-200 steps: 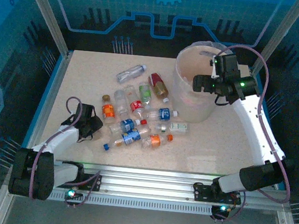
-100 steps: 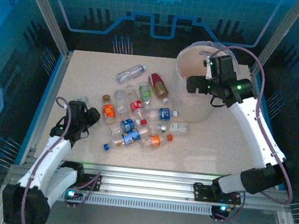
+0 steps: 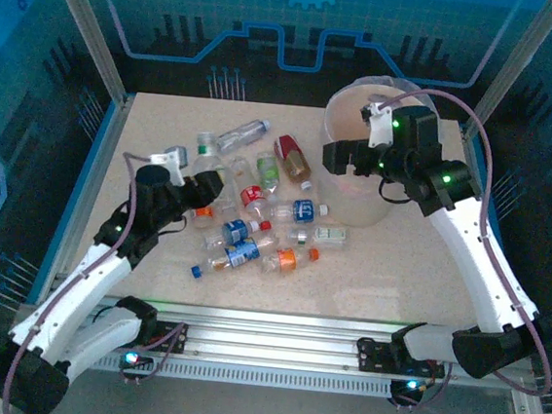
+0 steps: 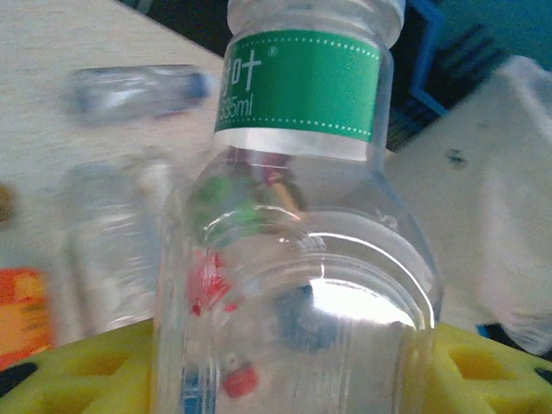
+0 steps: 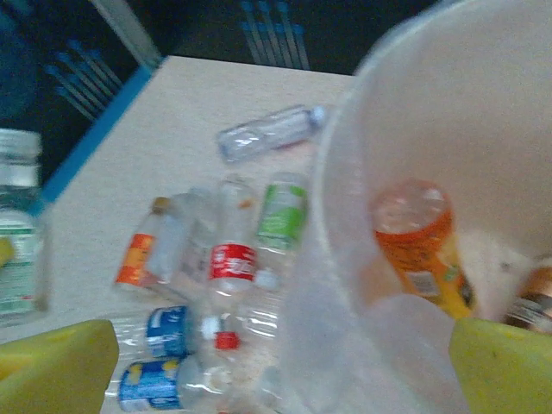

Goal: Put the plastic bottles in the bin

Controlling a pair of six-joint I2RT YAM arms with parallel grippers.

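Surface: pale speckled table point(image 3: 397, 268) inside a frame with blue-lit panels point(image 3: 295, 13) behind it.
Left gripper point(image 3: 201, 172): raised off the table, narrowed onto a green-label bottle point(image 3: 204, 147).
Grip detail, left wrist view: yellow pads point(image 4: 78, 371) press on either side of the clear body of that bottle point(image 4: 297, 259).
Held bottle, axis: the long axis runs straight out from the fingers, with the green-banded end farthest from the wrist. From above, that end points toward the far edge of the table. The tip is cut off at the top of the wrist view, so I cannot tell if there is a cap.
Right gripper point(image 3: 337, 159): spread wide with nothing held, hanging over the near-left rim of the bin point(image 3: 365, 201).
Right wrist view: its pads point(image 5: 56, 362) sit at the two bottom corners, with the bin wall point(image 5: 345, 259) below and between them.
Inside the bin, right wrist view: an orange bottle point(image 5: 418, 237) lies against the wall, base end up-frame. The overhead view shows the contents only as a blur.
Loose bottles point(image 3: 244, 231): a scattered cluster lying flat between the two grippers, axes mixed.
Lone clear bottle point(image 3: 242, 135): beyond the left gripper, lying on a diagonal, blurred in the left wrist view.
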